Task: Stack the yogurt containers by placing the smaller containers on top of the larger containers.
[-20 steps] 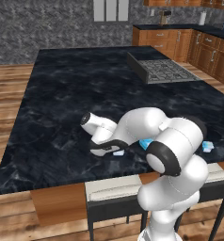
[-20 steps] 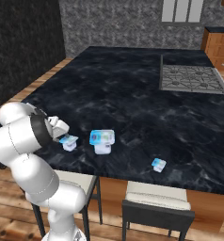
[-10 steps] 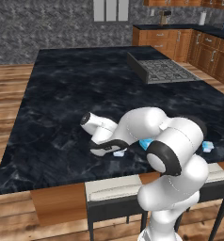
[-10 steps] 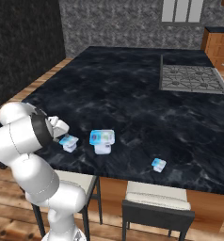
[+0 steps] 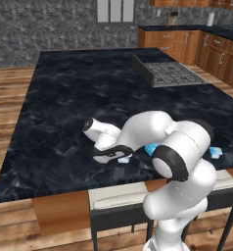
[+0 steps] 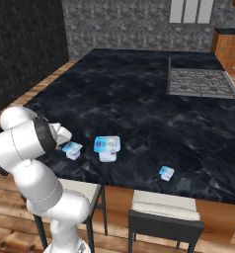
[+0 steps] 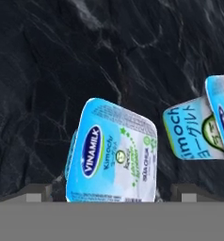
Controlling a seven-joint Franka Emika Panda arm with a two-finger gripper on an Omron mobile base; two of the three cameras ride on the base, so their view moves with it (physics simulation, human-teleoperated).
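Dark fingertips of the gripper (image 7: 111, 190) are standing wide apart, straddling a small yogurt cup (image 7: 111, 157) without gripping it, near the black marble counter's (image 6: 139, 99) front edge. Large tub (image 6: 107, 147) is sitting just beside it; second small cup (image 6: 166, 173) is lying farther along the same edge.

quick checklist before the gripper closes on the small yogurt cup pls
1. Gripper open: ok, fingertips stand wide apart.
2. Small yogurt cup between the fingertips: ok in the hand view, one tip on each side of it.
3. Fingers low enough around the cup body: cannot tell.
4. Cup upright: ok, blue lid faces the hand camera.
5. Large yogurt tub free to receive it: ok, nothing lies on its lid, and it sits beside the cup.
6. Second small cup out of the way: ok, far off near the counter edge.
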